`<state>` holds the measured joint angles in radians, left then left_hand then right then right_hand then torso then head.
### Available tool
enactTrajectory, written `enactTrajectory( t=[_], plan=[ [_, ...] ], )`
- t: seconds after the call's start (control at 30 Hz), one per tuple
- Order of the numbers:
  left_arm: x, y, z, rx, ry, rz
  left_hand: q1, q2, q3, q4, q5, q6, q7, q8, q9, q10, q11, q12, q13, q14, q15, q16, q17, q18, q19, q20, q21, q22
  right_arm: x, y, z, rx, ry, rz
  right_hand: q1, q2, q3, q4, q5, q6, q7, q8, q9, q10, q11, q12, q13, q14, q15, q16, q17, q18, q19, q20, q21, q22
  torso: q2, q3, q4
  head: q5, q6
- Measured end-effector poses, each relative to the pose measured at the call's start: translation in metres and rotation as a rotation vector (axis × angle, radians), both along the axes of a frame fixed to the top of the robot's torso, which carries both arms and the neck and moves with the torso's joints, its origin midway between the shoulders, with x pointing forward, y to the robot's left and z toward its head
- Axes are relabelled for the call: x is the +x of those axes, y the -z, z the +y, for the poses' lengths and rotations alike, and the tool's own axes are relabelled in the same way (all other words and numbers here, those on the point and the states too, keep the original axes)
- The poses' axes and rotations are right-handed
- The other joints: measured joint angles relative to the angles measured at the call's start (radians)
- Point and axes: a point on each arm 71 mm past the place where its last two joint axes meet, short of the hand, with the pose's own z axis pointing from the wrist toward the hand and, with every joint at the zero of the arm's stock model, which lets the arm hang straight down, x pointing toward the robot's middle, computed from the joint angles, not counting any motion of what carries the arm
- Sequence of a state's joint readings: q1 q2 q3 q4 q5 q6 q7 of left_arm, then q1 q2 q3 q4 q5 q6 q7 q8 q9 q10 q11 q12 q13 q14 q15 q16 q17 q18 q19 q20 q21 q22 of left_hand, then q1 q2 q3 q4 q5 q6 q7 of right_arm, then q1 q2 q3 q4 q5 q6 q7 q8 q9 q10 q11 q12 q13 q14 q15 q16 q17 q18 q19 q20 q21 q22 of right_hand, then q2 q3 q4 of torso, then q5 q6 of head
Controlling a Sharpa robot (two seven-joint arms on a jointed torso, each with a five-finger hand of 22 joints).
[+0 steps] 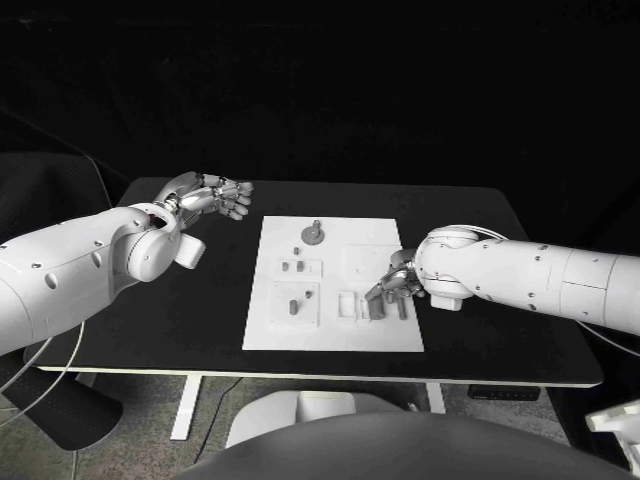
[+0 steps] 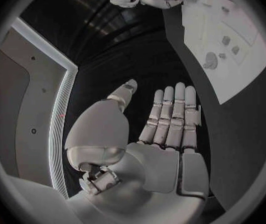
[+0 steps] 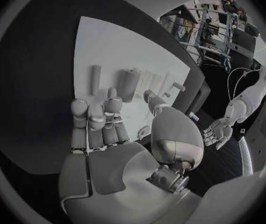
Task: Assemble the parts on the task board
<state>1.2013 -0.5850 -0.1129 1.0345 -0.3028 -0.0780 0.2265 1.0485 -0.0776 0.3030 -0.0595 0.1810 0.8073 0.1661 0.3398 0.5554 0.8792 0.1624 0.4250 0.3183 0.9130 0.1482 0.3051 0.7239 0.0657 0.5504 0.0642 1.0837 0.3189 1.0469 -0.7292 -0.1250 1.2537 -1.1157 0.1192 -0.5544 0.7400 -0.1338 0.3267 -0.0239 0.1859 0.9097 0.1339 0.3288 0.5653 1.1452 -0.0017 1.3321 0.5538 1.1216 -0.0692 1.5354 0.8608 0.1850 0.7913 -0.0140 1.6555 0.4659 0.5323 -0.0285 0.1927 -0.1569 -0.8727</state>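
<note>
Centrally on the black table (image 1: 190, 320) the white task board (image 1: 335, 335) is laid flat. Several small grey parts are seen on it: a round knob part (image 1: 312, 234) near its 12 o'clock edge, two short pieces (image 1: 297, 266) at about 10 o'clock, and a longer peg (image 1: 296, 305) at about 8 o'clock. At the board's 4 o'clock corner the right hand (image 1: 394, 290) is lowered, fingers spread over a ribbed block (image 1: 349, 305); whether something is gripped cannot be told. At 10 o'clock from the board, well apart, the left hand (image 1: 211, 197) is held above the table, fingers apart, nothing in it.
</note>
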Motion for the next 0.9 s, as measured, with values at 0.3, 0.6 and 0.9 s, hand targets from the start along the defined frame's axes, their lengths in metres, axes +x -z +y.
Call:
enactTrajectory(
  t=[0.3,0.6,0.9],
  plan=[
    [0.0,0.0,-0.001,-0.002,0.004,0.001,0.0,0.0,0.0,0.0,0.0,0.0,0.0,0.0,0.0,0.0,0.0,0.0,0.0,0.0,0.0,0.0,0.0,0.0,0.0,0.0,0.0,0.0,0.0,0.005,0.002,-0.005,-0.002,0.006,0.004,0.004,0.002,-0.002,0.0,0.0,0.0,0.0,0.0,0.0,0.0,0.0,0.0,0.0,0.0,0.0,0.0,0.0,0.0,0.0,0.0,0.0,0.0,-0.002,0.0014,-0.002,0.0],
    [0.0,0.0,0.0,-0.001,0.003,0.001,-0.004,0.004,0.0,0.0,0.0,0.0,0.0,0.0,0.0,0.0,0.0,0.0,0.001,0.0,0.0,0.0,-0.001,0.0,0.0,0.0,0.0,0.0,-0.006,0.017,0.007,-0.002,-0.007,0.027,0.009,0.009,0.005,-0.005,0.0,0.0,0.0,0.005,0.006,0.0,0.0,0.0,0.002,0.0,0.001,0.0,0.002,0.0,0.0,0.0,0.0,0.0,0.0,-0.002,0.0046,0.008,0.0],
    [0.0,0.0,-0.001,-0.002,0.004,0.001,-0.004,0.004,0.0,0.0,0.0,0.0,0.0,0.0,0.0,0.0,0.0,0.0,0.001,0.0,0.0,0.0,-0.001,0.0,0.0,0.0,0.0,0.0,-0.005,0.018,0.01,0.001,-0.009,0.024,0.019,0.019,0.013,-0.013,0.0,0.004,0.004,0.005,0.006,0.0,0.0,0.004,0.004,0.0,0.001,0.005,0.004,0.0,0.0,0.0,0.0,0.0,0.001,-0.0016,0.0018,0.014,0.0]
  ],
)
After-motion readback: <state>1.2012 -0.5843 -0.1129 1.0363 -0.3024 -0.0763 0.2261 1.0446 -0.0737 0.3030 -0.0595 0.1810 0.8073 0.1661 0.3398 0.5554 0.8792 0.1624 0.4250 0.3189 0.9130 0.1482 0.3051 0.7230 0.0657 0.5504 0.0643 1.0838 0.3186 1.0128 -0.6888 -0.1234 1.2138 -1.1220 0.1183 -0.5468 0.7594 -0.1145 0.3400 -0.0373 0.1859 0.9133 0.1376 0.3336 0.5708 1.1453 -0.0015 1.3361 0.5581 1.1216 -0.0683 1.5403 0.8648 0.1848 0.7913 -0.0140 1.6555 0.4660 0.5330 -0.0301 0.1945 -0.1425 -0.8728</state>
